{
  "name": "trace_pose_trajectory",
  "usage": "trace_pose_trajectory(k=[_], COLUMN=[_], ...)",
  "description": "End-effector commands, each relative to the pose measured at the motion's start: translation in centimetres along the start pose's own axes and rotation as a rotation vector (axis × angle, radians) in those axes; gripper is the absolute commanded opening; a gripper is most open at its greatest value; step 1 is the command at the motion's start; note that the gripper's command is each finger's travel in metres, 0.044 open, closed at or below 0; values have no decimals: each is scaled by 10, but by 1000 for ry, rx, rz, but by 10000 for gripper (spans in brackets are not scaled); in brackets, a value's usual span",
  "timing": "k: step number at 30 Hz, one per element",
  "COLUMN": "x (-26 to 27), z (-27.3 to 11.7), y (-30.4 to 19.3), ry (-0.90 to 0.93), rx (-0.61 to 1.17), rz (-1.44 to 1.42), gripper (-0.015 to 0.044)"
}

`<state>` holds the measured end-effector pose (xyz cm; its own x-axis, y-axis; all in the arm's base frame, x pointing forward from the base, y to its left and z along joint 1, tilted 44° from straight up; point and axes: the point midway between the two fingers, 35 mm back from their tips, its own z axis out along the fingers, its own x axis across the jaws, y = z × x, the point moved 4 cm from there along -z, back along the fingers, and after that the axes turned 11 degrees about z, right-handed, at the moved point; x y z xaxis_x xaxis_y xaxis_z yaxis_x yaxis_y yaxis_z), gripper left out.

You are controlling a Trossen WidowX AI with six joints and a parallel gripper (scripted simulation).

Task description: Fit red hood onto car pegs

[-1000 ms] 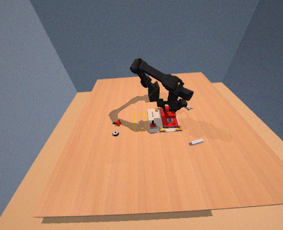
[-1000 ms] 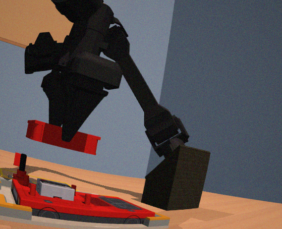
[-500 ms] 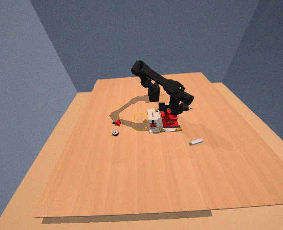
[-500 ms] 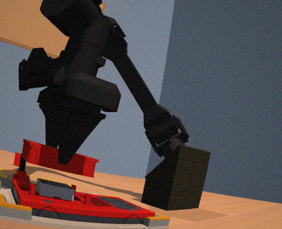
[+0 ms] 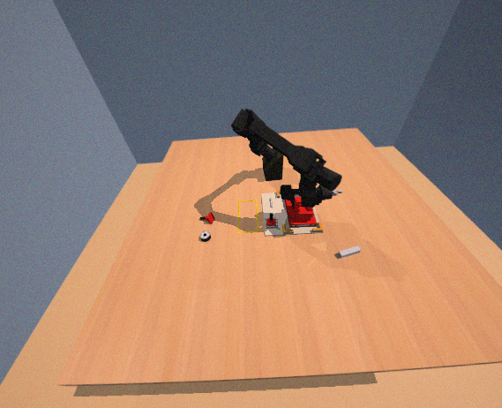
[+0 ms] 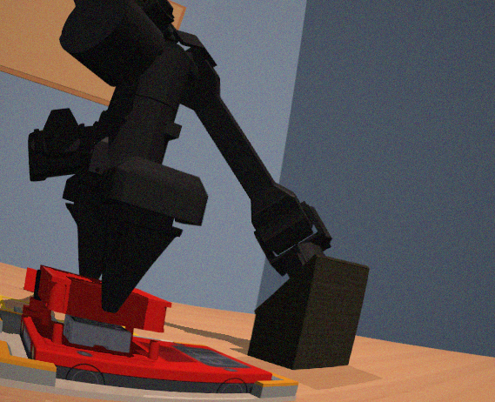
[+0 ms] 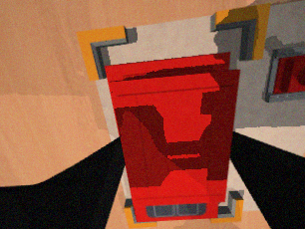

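Observation:
My gripper [image 5: 302,207] [image 6: 104,292] [image 7: 173,138] is shut on the red hood [image 5: 300,215] [image 6: 72,292] [image 7: 171,107], with one finger on each long side. It holds the hood, slightly tilted, low over the red chassis [image 6: 162,363] [image 5: 307,222] in the jig [image 6: 279,384] [image 5: 318,229] [image 7: 102,41]. The hood hangs right over the grey engine block [image 6: 96,334]. I cannot tell whether they touch. A short red peg [image 6: 154,348] still stands free below the hood's edge. In the wrist view the hood hides most of the chassis.
A white side fixture [image 5: 272,204] [image 7: 291,75] with a red part adjoins the jig. A yellow outlined rectangle [image 5: 239,216], a small red piece [image 5: 209,217] and a wheel [image 5: 205,236] lie to its left. A grey bar [image 5: 349,252] lies to the right. The arm's base block [image 6: 314,313] stands behind.

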<state>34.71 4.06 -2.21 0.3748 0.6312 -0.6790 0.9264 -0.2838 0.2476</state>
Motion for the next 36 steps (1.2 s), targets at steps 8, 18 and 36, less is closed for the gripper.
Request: trace_pose_trajectory(k=[8,18,36], x=[-1,-1,0], z=[2,2,9], y=[-2,-2,-2], ry=[-2,-2,-2], rx=[4,4,4], rz=[-10,-10,-10], gripper=[0,0,0])
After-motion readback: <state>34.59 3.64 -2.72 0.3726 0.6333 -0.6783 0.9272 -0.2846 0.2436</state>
